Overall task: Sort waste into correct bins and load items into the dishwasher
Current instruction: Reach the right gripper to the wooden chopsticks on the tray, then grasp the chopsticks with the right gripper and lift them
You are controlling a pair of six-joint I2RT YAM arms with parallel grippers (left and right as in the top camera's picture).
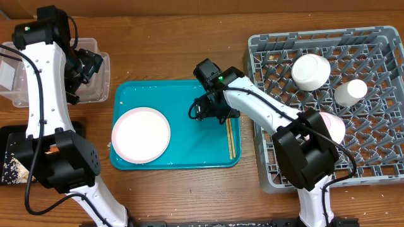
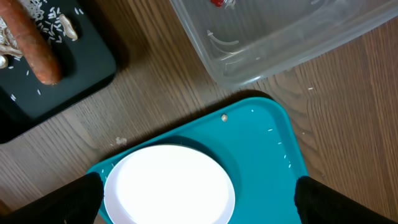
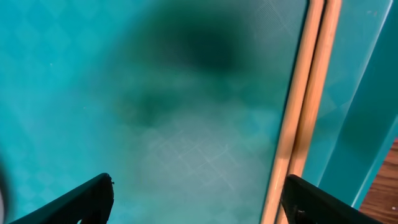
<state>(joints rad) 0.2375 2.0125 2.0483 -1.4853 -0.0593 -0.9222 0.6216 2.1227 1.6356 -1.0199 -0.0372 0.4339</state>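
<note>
On the teal tray (image 3: 93, 74), chopsticks (image 3: 305, 99) beneath the wide-spread right gripper (image 3: 198, 199), off-centre.

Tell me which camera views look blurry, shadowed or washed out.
Right wrist view: the teal plastic tray is soft-focused, with a dark shadow blotch near the top; the pair of thin wooden chopsticks is slightly blurred. Left wrist view: the round white plate is blown out. Overhead view: sharp, evenly lit.
</note>
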